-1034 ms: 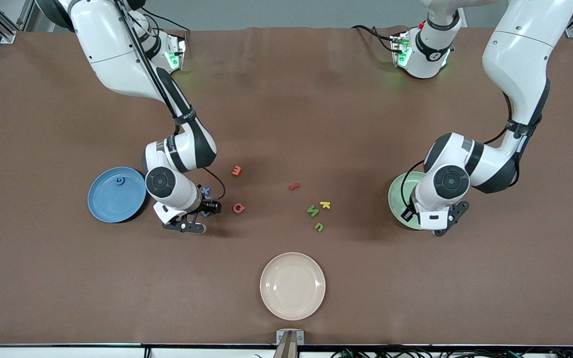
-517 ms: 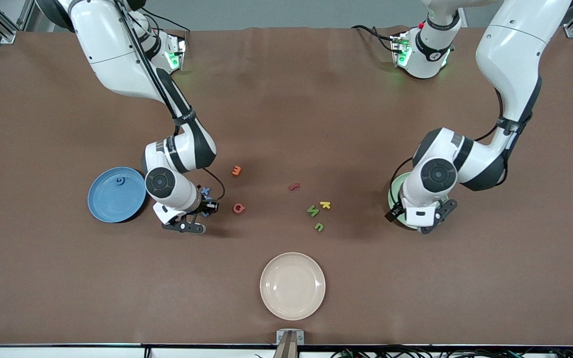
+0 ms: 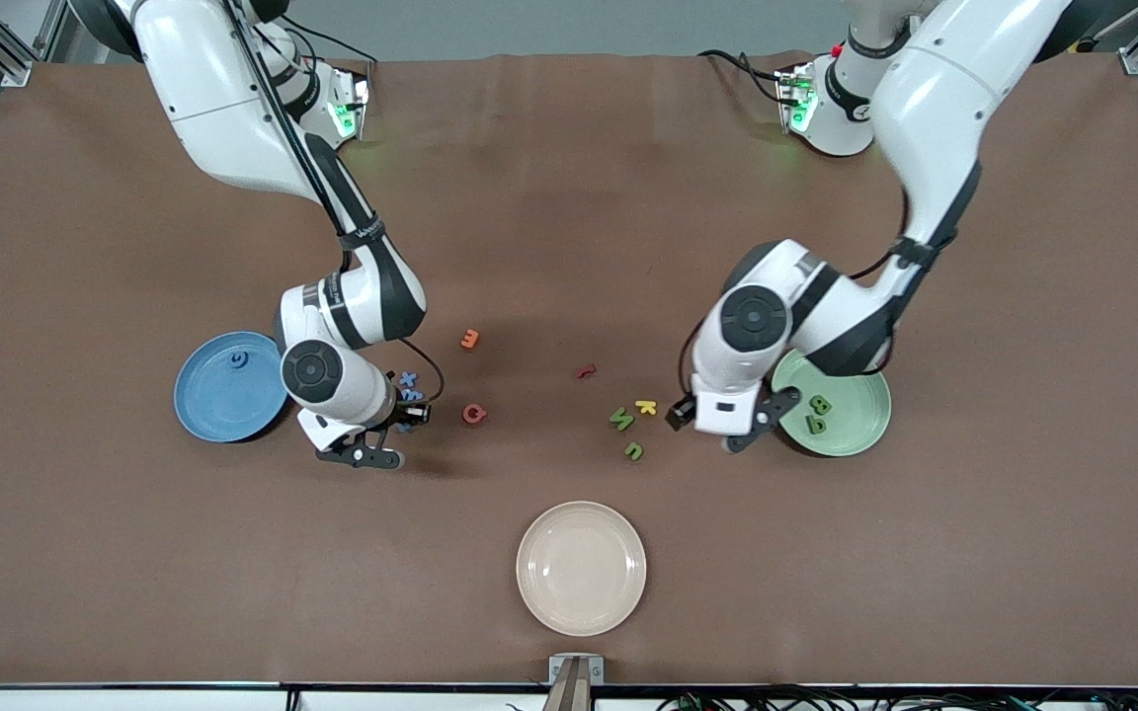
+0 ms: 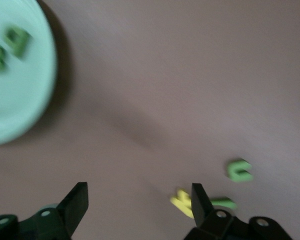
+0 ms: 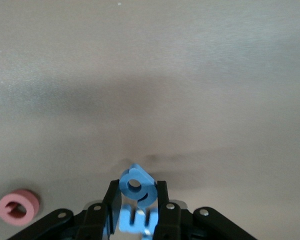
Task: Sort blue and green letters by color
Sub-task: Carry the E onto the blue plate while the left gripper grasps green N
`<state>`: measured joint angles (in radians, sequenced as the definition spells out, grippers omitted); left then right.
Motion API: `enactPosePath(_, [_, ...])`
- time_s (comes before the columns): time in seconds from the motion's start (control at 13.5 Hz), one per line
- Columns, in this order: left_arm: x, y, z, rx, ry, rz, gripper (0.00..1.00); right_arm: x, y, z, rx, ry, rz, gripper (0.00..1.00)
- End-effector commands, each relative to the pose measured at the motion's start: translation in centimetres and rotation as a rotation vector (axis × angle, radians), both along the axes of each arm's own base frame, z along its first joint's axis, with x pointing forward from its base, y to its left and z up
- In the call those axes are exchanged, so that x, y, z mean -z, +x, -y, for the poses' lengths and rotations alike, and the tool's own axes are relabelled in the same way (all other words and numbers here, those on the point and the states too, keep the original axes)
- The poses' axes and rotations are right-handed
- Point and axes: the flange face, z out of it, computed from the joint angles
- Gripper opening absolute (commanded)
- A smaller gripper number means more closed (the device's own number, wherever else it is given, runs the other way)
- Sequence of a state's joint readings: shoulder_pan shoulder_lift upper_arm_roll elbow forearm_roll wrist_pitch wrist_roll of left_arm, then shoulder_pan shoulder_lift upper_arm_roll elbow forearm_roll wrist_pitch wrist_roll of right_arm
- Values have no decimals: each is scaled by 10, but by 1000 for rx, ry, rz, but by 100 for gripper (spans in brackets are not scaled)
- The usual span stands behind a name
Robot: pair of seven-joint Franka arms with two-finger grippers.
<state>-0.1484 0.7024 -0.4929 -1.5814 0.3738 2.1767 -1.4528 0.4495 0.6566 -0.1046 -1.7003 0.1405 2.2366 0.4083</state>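
Observation:
My right gripper [image 3: 409, 415] is shut on a blue letter [image 5: 136, 186] just above the table beside the blue plate [image 3: 208, 405]. Another blue letter [image 5: 138, 220] lies under the fingers. A blue letter [image 3: 409, 378] lies close by, and one lies in the blue plate [image 3: 240, 360]. My left gripper [image 3: 722, 427] is open and empty, low over the table between the green plate [image 3: 860, 434] and the yellow K [image 3: 645, 406]. Two green letters [image 3: 819, 403] [image 3: 814, 425] lie in the green plate. Two green letters [image 3: 621, 419] [image 3: 634, 451] lie on the table beside the K.
An orange letter [image 3: 470, 339], a pink letter [image 3: 473, 414] and a dark red letter [image 3: 585, 371] lie on the mat mid-table. A cream plate [image 3: 581, 513] stands nearest the front camera.
My left arm has swung off the green plate toward the yellow K, uncovering two green letters in the plate. My right gripper has closed on its blue letter.

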Motion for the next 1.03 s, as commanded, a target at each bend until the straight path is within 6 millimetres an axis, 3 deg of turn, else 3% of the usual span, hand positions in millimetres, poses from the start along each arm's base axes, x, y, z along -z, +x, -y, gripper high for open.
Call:
enactPosePath(0.0, [10, 12, 42, -108, -40, 3, 88, -52, 5, 38, 4, 13, -44, 20])
enactPosePath(0.3, [35, 1, 94, -186, -62, 8, 83, -75, -19, 125, -140, 65, -51, 20])
enactPosePath(0.44, [55, -1, 104, -190, -35, 35, 80, -71, -36, 159, -177, 81, -36, 20])
enactPosePath(0.59, [74, -1, 104, -192, -31, 32, 76, -54, -52, 198, -235, 91, -1, 20])
enactPosePath(0.74, [78, -2, 104, -191, -32, 29, 73, -39, -64, 222, -274, 96, -6, 20])
enactPosePath(0.96, [81, -2, 103, -188, -24, 27, 69, -23, -78, 237, -281, 100, -31, 20])
